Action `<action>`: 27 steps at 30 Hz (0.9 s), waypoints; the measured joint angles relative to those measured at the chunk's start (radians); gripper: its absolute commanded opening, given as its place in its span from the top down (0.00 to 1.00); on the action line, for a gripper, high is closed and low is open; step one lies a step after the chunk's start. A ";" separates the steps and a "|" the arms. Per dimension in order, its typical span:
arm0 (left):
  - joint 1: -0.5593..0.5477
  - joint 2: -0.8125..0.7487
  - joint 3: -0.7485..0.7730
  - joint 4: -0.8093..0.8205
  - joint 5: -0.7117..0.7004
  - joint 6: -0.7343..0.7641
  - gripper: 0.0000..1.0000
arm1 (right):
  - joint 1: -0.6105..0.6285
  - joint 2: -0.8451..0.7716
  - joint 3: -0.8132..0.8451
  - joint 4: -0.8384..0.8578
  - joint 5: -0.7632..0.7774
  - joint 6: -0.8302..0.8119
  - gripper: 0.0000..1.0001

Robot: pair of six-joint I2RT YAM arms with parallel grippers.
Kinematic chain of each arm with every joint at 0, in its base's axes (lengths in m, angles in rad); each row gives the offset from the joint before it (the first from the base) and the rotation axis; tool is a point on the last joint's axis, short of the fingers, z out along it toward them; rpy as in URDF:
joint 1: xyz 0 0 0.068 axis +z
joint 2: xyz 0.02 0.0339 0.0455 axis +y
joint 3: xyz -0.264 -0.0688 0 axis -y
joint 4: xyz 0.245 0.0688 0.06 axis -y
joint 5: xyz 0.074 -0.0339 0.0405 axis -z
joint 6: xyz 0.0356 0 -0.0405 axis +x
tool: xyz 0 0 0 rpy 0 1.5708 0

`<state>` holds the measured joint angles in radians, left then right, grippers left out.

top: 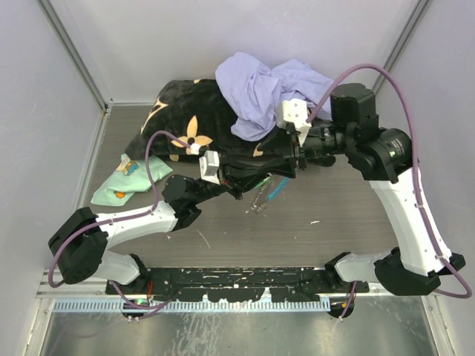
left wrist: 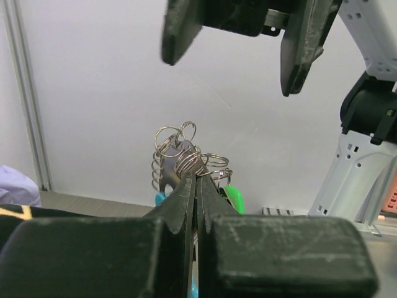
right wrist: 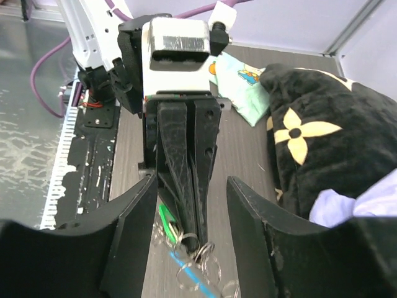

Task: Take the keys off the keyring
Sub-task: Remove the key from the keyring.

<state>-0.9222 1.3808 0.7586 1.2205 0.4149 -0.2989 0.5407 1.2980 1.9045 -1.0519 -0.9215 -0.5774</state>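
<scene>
My left gripper [left wrist: 195, 174] is shut on the keyring [left wrist: 186, 155], pinching a cluster of silver rings at its fingertips and holding it above the table. A green-tagged key [left wrist: 234, 197] hangs on the right of the left fingers, and a bit of the light-blue piece [left wrist: 160, 198] shows on the left. My right gripper [right wrist: 191, 179] is open. Its fingers [right wrist: 130, 236] hover above the left gripper's shut fingers without touching the rings [right wrist: 208, 264]. The right wrist view shows the green tag [right wrist: 164, 217] and the blue piece [right wrist: 189, 273]. From the top, the keyring [top: 261, 197] dangles below both grippers.
A black cushion with cream flowers [top: 178, 122] lies at the back, with a lavender cloth [top: 260, 85] on it. A mint-green printed cloth [top: 126, 182] lies at the left. Grey walls close in the table on three sides.
</scene>
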 measured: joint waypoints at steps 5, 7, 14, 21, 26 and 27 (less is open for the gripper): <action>0.000 -0.001 -0.003 0.018 -0.046 -0.024 1.00 | -0.037 -0.052 0.008 -0.090 0.000 -0.099 0.74; 0.000 -0.003 -0.008 0.019 -0.079 -0.037 1.00 | -0.039 -0.082 -0.008 -0.124 -0.005 -0.144 0.80; 0.000 -0.020 -0.030 0.017 -0.189 -0.085 1.00 | -0.041 -0.174 -0.145 -0.229 -0.003 -0.340 0.91; -0.009 -0.043 -0.033 0.007 -0.248 -0.113 1.00 | -0.041 -0.152 -0.235 -0.235 0.061 -0.456 0.90; -0.015 -0.064 -0.039 -0.007 -0.269 -0.122 1.00 | -0.043 -0.128 -0.237 -0.177 0.101 -0.459 0.86; -0.016 -0.065 -0.039 -0.007 -0.273 -0.126 1.00 | -0.043 -0.126 -0.237 -0.166 0.106 -0.457 0.84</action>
<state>-0.9382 1.3159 0.7197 1.2133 0.1421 -0.4248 0.4973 1.1725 1.6676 -1.2175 -0.8150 -1.0340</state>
